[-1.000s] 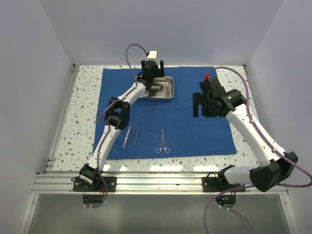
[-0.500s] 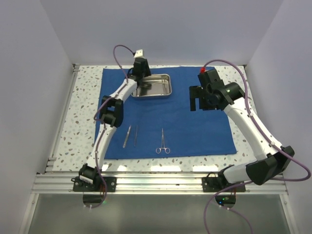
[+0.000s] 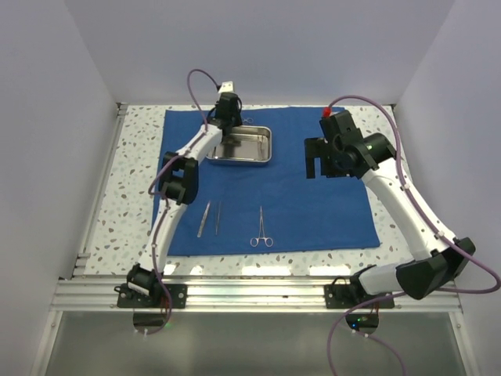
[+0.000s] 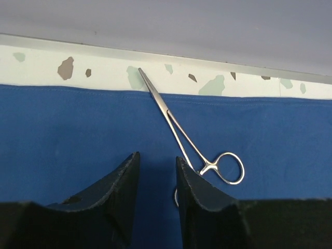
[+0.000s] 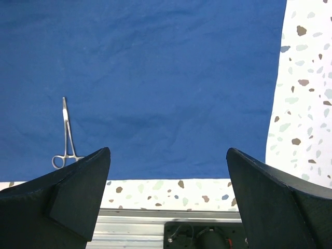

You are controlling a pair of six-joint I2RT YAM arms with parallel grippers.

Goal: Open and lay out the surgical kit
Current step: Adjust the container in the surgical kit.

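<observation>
Cloth wrap (image 3: 313, 196) lies flat on bench (image 3: 133, 172). Tray (image 3: 254, 149) sits on its far-left part. Tweezers (image 3: 204, 219) lie near the front edge, left; clamp (image 3: 261, 229) just right of them. Second clamp (image 4: 181, 132) lies at the far hem, tip over onto the bench.

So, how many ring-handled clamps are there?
2. One silver ring-handled clamp near the royal-blue cloth's front edge; the other at its far edge, by the left tool. More may be hidden.

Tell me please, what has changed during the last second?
The left gripper moved left and narrowed its jaws; what it grips, if anything, is unclear. The steel tray shifted left with it. The right gripper stays open; the tweezers and near clamp lie unmoved.
</observation>
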